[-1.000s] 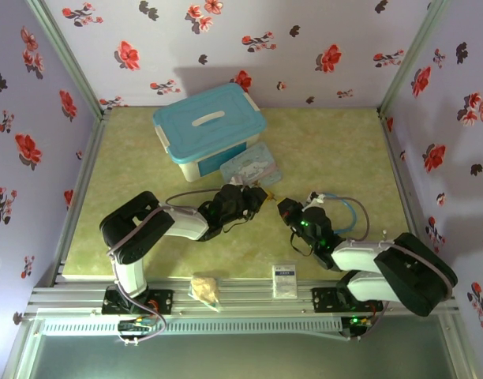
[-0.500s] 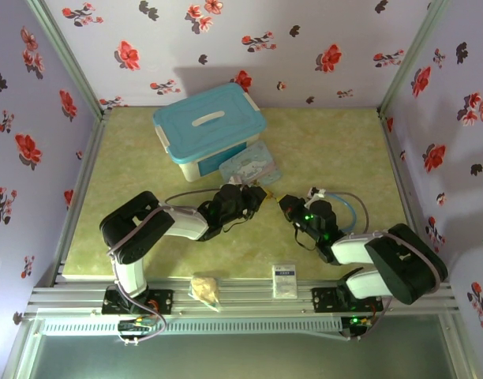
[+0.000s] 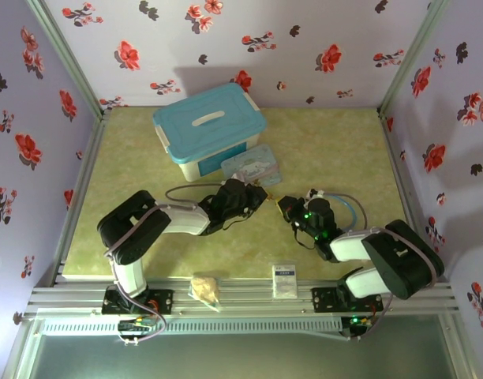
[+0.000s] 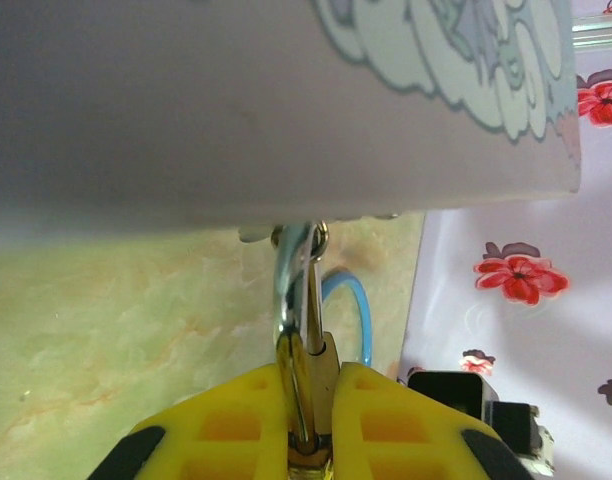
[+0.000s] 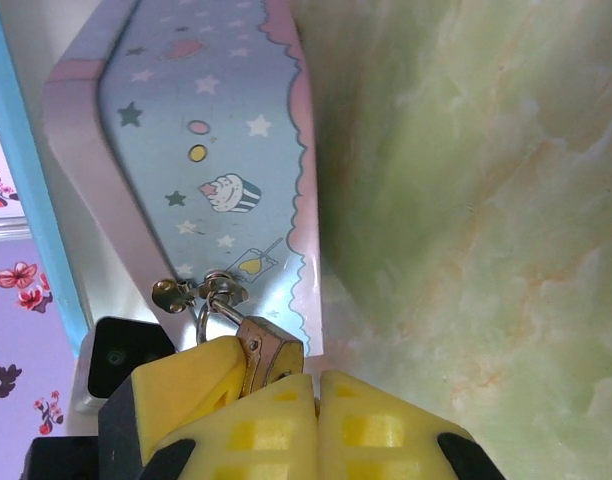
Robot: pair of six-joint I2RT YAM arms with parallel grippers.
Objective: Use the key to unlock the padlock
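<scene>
One big green table [image 3: 336, 142] holds it all. Two robot arms reach in from the near edge, the left arm [image 3: 147, 225] and the right arm [image 3: 383, 264], and their tips almost meet in the middle.

At the back sits a white box with a blue lid [image 3: 210, 130]. Just in front of it lies a flat, pale blue tin [image 3: 252, 166] with cartoon pictures on it. A blue tube loops beside the right arm. At the near edge lie a lumpy tan bag [image 3: 204, 287] and a small white packet [image 3: 285, 280], a little apart.

The left gripper [image 4: 308, 375] has its yellow fingers nearly together. They pinch the gold body of the padlock [image 5: 273, 350]. The padlock is up off the table, right by the edge of the tin. Its shiny shackle [image 4: 286, 290] sticks out toward the tin.

The right gripper [image 5: 311, 385] has its yellow fingers pressed tight together. The padlock sits right at its fingertips.

A slim grey bit [image 4: 315, 295] runs along the shackle, with a tiny ring at its top. I cannot tell if that is the key.
</scene>
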